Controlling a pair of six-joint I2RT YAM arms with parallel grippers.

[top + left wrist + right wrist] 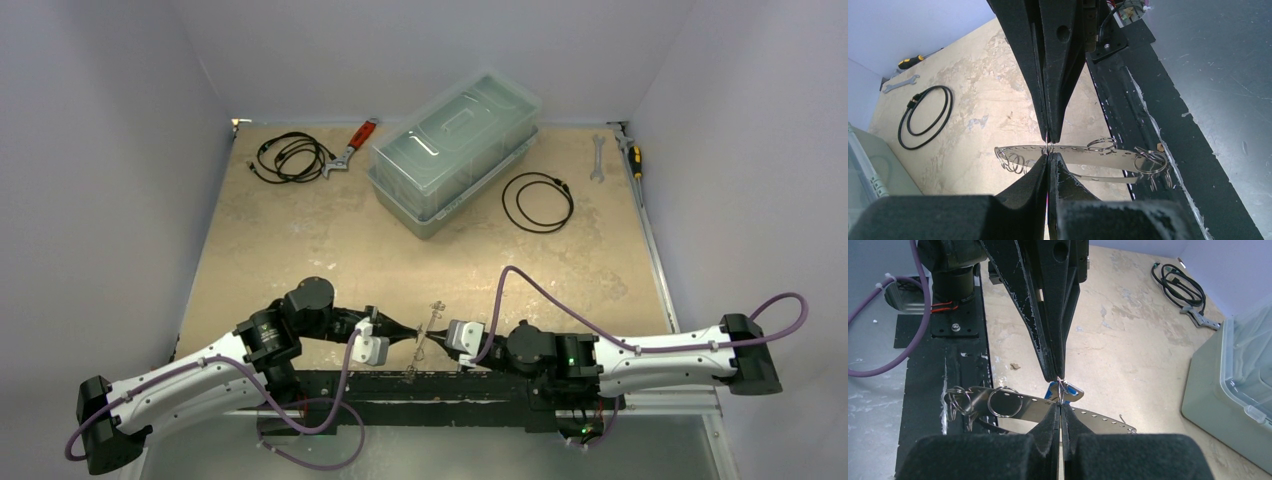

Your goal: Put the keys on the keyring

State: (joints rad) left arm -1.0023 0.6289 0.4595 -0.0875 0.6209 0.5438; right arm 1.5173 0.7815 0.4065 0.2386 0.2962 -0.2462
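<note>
The keyring (436, 309) is a silvery hoop made of a flat band with holes. It hangs between my two grippers above the table's near edge. In the left wrist view the keyring (1083, 155) carries several small split rings, and my left gripper (1048, 148) is shut on the blue-headed key beside its rim. In the right wrist view my right gripper (1060, 391) is shut on a small wire ring at the blue-headed key (1073, 391), right against the keyring (1033, 407). From above, the left gripper (414, 338) and right gripper (433, 338) almost touch. I cannot make out the plain silvery keys.
A clear lidded plastic box (455, 150) stands at the back centre. Black cable coils lie at the back left (292, 157) and right of the box (537, 200). A red-handled wrench (352, 145), a spanner (598, 158) and a screwdriver (632, 155) lie along the back. A black base strip (330, 385) runs under the grippers.
</note>
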